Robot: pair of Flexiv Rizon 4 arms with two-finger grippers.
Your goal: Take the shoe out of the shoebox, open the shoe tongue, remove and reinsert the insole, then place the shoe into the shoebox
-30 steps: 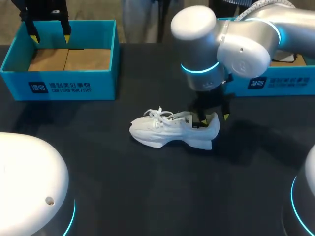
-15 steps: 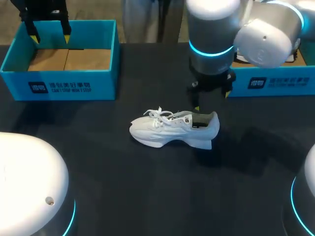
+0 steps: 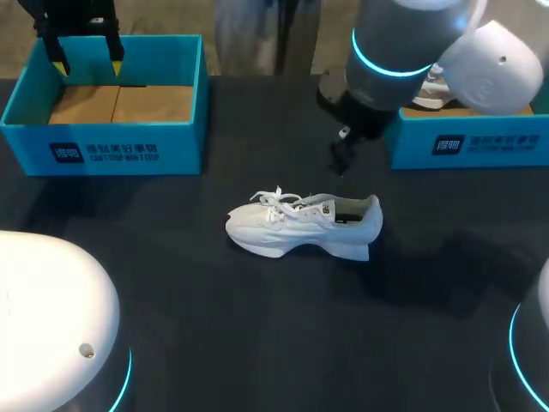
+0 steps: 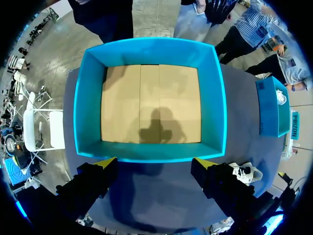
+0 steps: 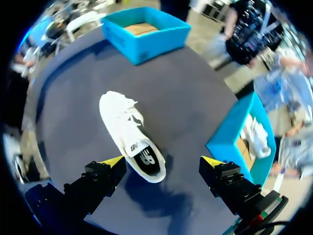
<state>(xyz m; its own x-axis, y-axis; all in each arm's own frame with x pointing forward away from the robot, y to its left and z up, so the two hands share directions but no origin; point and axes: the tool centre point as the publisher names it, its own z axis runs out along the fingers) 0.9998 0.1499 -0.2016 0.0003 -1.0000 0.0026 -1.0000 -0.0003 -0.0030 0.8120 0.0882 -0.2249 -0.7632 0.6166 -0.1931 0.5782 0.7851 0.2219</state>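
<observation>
The shoe (image 3: 300,225) sits on the tabletop (image 3: 257,326), already out, between the left box (image 3: 103,142) and right box (image 3: 467,148). The right tool (image 5: 162,161) hangs above its heel, fingers apart and empty. The left tool (image 4: 155,162), also apart, hovers over the left box. Next, I'd guess, comes pinching the tongue open.

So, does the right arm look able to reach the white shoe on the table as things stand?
Probably yes: the right gripper hangs open near the shoe, nothing lies between them, and the left gripper is off over the empty shoebox.
</observation>
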